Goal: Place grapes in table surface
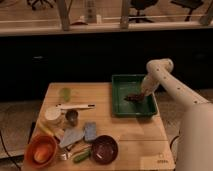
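Camera view: the gripper (139, 95) is down in the far-right green plastic tray (120, 94), by the dark lumpy grapes (131, 99); open or holding, I cannot tell.

We tally tabletop, 1 pass.
Table surface (130, 135): 1.
Green tray (117, 102): 1.
Grapes (133, 98): 1 bunch, in tray.
Gripper (142, 95): 1, on sole arm, low over tray's right half, just beside grapes.
Bowls: 2, i.e. maroon bowl (104, 149) + orange bowl (41, 151).
Grey-blue flat pcs: 2, i.e. right pc (90, 131) + left pc (71, 136).
Metal cup (72, 117): 1.
White round container (52, 114): 1.
Long white utensil (75, 106): 1.
Green items: 2, i.e. pale green item (65, 93) + dark green item (81, 157).
Yellow item (45, 128): 1; we can't ID it.
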Tool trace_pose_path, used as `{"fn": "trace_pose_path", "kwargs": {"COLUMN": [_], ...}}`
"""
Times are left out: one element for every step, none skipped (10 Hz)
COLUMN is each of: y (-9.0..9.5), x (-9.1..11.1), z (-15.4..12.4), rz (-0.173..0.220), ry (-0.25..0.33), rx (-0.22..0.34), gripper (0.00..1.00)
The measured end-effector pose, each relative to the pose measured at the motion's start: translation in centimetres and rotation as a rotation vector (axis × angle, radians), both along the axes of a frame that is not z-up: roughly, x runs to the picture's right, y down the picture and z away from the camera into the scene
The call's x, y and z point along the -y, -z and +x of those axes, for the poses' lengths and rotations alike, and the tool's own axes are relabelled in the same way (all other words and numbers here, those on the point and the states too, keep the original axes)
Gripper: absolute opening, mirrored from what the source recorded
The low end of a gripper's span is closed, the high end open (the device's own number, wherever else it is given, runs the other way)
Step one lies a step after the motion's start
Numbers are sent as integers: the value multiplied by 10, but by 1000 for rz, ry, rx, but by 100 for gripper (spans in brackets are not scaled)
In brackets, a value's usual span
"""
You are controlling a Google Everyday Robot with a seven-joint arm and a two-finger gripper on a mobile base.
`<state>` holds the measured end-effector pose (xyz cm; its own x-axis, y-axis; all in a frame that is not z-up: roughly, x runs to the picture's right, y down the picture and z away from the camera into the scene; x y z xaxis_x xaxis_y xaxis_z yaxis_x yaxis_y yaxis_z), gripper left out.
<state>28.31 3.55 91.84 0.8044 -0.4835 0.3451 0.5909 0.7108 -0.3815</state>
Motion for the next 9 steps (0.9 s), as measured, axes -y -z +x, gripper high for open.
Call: {"fn": "trace_pose_path", "kwargs": {"y": [-1,-4,-4,-3,-1,-2,-4,-5,-4], "x": [0,-3,-3,-5,-3,-4,-4,-5,-6], "z": [0,-2,-1,3,7,8,3,3,7], "rz": [-4,-8,-6,-5,-1,-4,-7,-4,-5], "ry": [-6,-6,-9,-12,-19,-22,-26,-30,-31], "rx": [0,1,0,-4,-8,-11,-5,-5,-9], "gripper": [22,27,36,46,59,67,76,80,80]}}
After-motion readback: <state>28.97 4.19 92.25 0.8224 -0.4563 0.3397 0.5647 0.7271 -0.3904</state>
